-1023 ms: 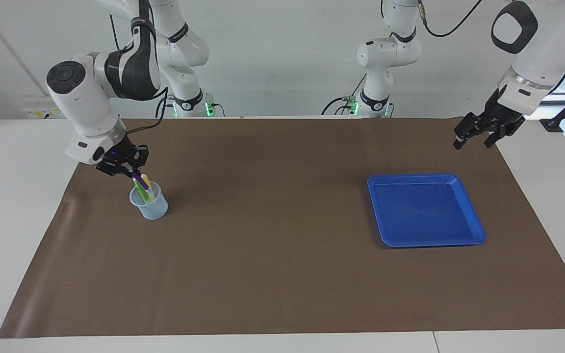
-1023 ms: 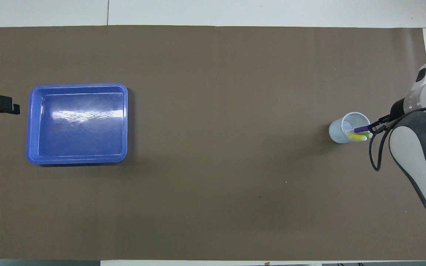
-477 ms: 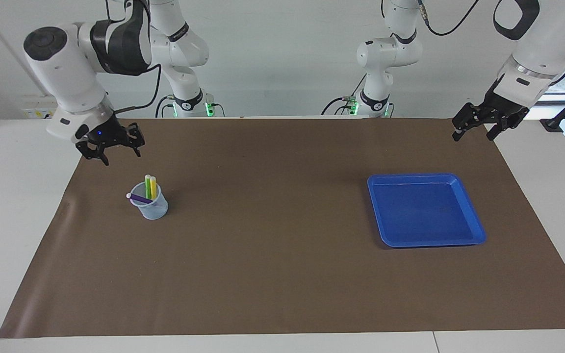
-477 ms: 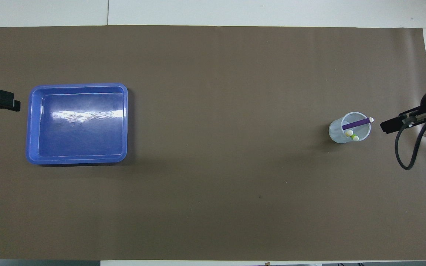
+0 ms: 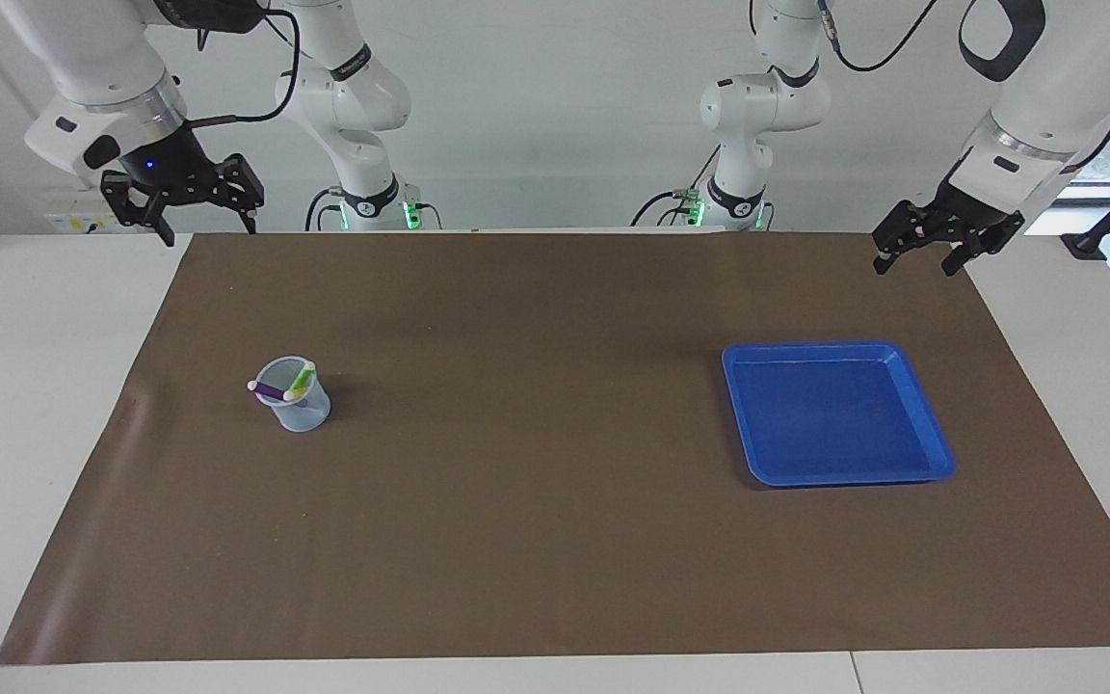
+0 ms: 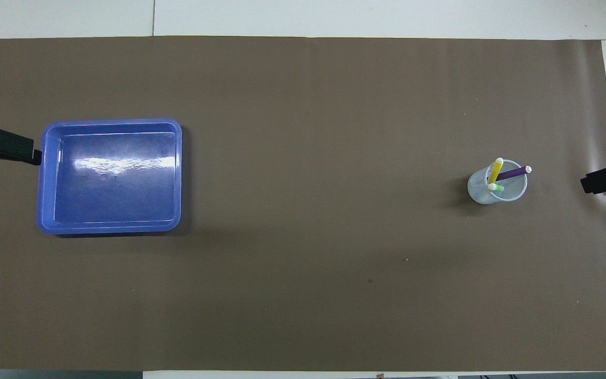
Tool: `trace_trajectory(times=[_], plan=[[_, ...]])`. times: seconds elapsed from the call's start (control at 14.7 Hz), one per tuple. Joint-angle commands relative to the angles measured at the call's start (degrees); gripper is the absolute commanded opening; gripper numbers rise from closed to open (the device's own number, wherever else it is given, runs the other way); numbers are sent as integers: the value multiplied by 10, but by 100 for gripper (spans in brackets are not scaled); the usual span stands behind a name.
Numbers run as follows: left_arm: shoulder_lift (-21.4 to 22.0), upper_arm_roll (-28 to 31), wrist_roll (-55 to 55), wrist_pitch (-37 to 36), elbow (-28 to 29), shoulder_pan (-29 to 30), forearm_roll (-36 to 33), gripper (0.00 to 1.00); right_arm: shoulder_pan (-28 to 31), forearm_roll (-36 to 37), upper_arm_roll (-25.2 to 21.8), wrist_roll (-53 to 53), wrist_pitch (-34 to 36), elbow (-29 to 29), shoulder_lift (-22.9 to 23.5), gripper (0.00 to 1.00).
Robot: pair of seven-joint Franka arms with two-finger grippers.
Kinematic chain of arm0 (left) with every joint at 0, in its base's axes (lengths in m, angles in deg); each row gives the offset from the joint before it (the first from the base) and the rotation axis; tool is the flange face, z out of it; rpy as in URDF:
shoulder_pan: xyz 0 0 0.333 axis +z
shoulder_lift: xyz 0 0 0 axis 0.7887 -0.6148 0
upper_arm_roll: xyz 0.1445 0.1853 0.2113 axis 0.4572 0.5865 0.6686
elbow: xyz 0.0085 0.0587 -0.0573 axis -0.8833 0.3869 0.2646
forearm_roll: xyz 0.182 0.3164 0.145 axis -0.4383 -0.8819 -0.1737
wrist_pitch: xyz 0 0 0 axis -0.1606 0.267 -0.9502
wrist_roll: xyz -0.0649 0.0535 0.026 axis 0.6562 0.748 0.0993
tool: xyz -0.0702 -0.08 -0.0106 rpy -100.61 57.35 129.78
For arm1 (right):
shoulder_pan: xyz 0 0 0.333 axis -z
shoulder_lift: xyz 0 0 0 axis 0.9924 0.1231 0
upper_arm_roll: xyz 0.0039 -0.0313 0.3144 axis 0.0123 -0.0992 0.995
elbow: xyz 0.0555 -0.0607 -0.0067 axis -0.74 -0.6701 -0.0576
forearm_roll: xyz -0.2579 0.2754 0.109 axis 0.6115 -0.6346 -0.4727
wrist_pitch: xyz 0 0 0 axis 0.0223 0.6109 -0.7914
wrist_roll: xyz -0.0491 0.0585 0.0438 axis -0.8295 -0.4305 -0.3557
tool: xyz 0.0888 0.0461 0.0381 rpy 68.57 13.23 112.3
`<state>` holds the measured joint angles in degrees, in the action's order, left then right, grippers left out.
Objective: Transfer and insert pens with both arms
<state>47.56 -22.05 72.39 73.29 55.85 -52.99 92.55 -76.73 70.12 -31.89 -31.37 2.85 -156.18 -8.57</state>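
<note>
Standing loose in the small clear plastic cup (image 5: 293,397) toward the right arm's end of the worktop, the slim yellow, green and purple pens (image 6: 503,176) look light, stiff and slippery, best pinched mid-barrel, while the right pincer (image 5: 182,198) and the left pincer (image 5: 931,236) hang spread and empty

Count: 3 pens, i.e. 1 yellow pen (image 6: 495,169), 1 green pen (image 6: 496,187), 1 purple pen (image 6: 513,172). 1 clear cup (image 6: 476,188). 1 blue tray (image 6: 45,173). 1 brown mat (image 6: 303,289). 2 arms w/ grippers: left gripper (image 5: 913,254), right gripper (image 5: 208,224).
</note>
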Motion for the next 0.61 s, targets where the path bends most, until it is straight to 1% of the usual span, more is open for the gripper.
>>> trace_trajectory(times=[0.0, 0.14, 0.2, 0.27, 0.34, 0.55], plan=[[1, 17, -8, -16, -2, -15, -12, 100, 7, -16, -1, -23, 10, 26, 16, 100], [5, 17, -1, -15, 7, -15, -12, 100, -3, -6, -5, -38, 20, 30, 20, 100], [10, 17, -1, -17, 14, -17, -12, 100, -28, -6, -21, -43, 25, 30, 21, 100], [14, 17, -1, -18, 22, -17, -12, 100, -66, -7, -64, -50, 28, 30, 21, 100], [17, 17, -1, -20, 26, -17, -12, 100, -83, -7, -84, -53, 29, 30, 21, 100], [18, 18, -1, -23, 25, -16, -12, 100, -91, -7, -90, -75, 23, 28, 20, 100]])
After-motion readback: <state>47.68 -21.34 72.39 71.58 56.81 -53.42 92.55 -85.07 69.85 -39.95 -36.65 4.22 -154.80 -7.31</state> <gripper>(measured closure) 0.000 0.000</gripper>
